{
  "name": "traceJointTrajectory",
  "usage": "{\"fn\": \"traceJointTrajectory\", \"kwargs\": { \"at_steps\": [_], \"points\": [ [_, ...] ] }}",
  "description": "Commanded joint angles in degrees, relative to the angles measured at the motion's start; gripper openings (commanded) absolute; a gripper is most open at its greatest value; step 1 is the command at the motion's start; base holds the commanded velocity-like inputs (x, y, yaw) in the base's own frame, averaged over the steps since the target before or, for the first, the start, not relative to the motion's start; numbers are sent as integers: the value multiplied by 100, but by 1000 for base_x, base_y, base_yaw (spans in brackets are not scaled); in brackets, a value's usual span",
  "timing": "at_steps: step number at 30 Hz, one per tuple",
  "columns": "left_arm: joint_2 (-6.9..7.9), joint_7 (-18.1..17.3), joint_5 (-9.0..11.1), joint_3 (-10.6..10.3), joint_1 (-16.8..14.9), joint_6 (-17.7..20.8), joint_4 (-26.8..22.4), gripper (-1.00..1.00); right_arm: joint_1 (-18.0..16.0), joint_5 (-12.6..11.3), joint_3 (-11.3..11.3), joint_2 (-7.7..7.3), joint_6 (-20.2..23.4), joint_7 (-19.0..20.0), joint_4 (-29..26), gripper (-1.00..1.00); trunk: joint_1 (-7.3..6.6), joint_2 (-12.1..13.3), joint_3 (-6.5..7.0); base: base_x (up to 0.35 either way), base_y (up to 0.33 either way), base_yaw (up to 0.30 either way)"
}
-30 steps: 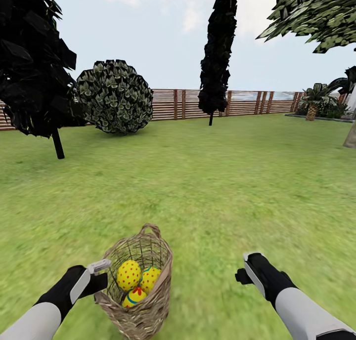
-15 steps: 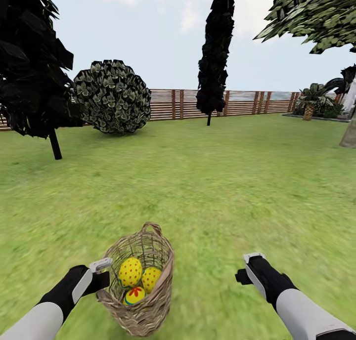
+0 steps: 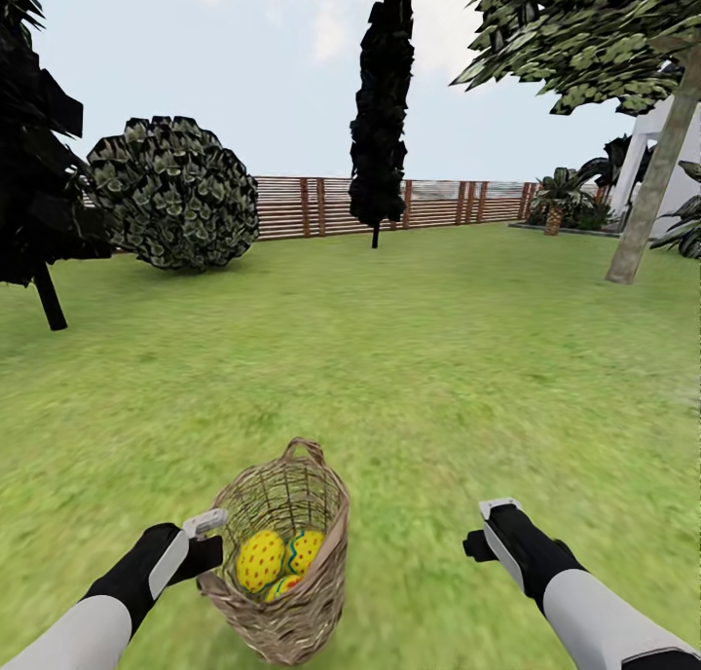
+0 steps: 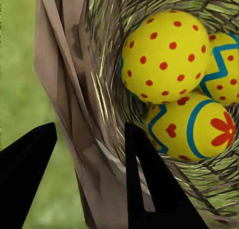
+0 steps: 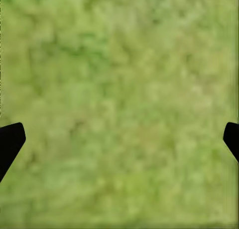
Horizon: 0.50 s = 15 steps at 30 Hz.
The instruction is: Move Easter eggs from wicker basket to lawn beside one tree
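Observation:
The brown wicker basket point(image 3: 292, 602) hangs low in the head view, over the lawn point(image 3: 409, 358), with my left gripper point(image 3: 209, 543) shut on its rim. In the left wrist view the fingers point(image 4: 154, 189) straddle the basket wall point(image 4: 84, 119). Three yellow Easter eggs lie inside: a red-dotted one point(image 4: 164, 57), a zigzag one point(image 4: 224, 69) and one with red marks point(image 4: 194, 131). My right gripper point(image 3: 487, 529) stands open over bare grass point(image 5: 119, 89). A tree with a bare grey-brown trunk point(image 3: 647, 198) rises at the far right.
A dark cypress point(image 3: 382, 105) and a round shrub point(image 3: 173, 195) stand before the slatted fence point(image 3: 321, 205). Another dark tree point(image 3: 39, 164) is at the left. A short palm point(image 3: 555, 198) and the white house point(image 3: 682, 134) lie behind the trunk.
The camera has swung to the right, so the whole scene slid left and the grey-brown trunk came into full view. The basket stayed in my left gripper.

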Motion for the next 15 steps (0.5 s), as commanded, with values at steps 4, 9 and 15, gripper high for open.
{"fn": "traceJointTrajectory", "kwargs": {
  "at_steps": [4,9,15],
  "points": [
    [-1,49,81,10,-1,29,-14,-100,-2,-60,45,-5,23,-41,-5,100,-90,159,66,0,0,-6],
    [-1,53,72,10,-1,29,-14,-100,-2,-58,45,-5,17,-41,6,100,-199,360,165,0,0,-84],
    [-1,54,66,4,-1,29,-14,-100,-2,-60,43,-4,15,-41,8,100,-331,600,283,0,0,-221]
  ]
}}
